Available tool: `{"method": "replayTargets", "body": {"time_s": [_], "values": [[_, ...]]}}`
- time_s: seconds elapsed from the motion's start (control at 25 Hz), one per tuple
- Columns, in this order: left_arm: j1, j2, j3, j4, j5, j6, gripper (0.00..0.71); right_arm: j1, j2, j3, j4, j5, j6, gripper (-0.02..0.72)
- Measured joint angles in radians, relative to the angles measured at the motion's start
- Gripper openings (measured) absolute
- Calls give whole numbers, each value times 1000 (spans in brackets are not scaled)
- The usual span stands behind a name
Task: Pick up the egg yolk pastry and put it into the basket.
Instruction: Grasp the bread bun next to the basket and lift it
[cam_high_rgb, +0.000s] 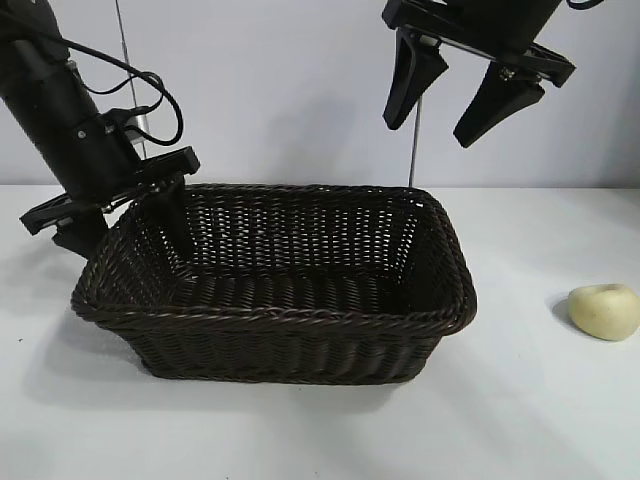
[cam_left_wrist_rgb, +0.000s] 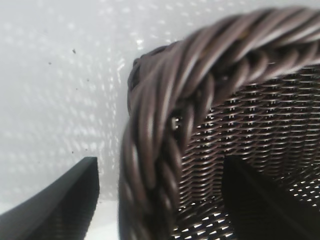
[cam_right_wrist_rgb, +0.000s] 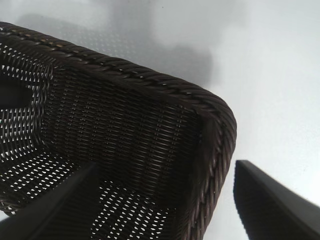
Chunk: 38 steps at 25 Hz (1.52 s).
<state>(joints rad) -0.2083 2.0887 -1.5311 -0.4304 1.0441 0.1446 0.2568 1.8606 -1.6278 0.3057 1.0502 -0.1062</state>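
Note:
The egg yolk pastry (cam_high_rgb: 604, 311), a small pale yellow lump, lies on the white table to the right of the basket, apart from it. The dark brown wicker basket (cam_high_rgb: 300, 320) stands in the middle with nothing in it. My left gripper (cam_high_rgb: 128, 225) is open at the basket's left end; one finger is inside and one outside, straddling the braided rim (cam_left_wrist_rgb: 165, 125) without touching it. My right gripper (cam_high_rgb: 430, 130) hangs open high above the basket's far right corner (cam_right_wrist_rgb: 215, 115), holding nothing. The pastry does not show in either wrist view.
The white table (cam_high_rgb: 540, 420) runs bare in front of the basket and round the pastry. A plain white wall with two thin vertical poles (cam_high_rgb: 412, 140) stands behind.

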Motion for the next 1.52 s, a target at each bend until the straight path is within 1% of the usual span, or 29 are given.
{"method": "replayTargets", "body": {"time_s": [0.24,0.56,0.72,0.8,0.92,1.0,1.2,1.36,1.52], "values": [[0,-87,0,37,10,0,508,0,0,0,0,0,0,540],[0,-247,0,54,31,0,508,0,0,0,0,0,0,540],[3,-307,0,62,69,0,508,0,0,0,0,0,0,540],[3,-326,0,52,96,1,508,0,0,0,0,0,0,540],[3,-346,15,-7,105,2,508,0,0,0,1,0,0,540],[3,-349,35,-58,94,9,508,0,0,0,1,0,0,540],[3,-349,114,-151,16,17,508,0,0,0,2,1,0,540],[3,-349,173,-168,-28,19,508,0,0,0,2,1,0,540],[3,-349,194,-199,-64,20,508,0,0,0,2,1,0,540]]}}
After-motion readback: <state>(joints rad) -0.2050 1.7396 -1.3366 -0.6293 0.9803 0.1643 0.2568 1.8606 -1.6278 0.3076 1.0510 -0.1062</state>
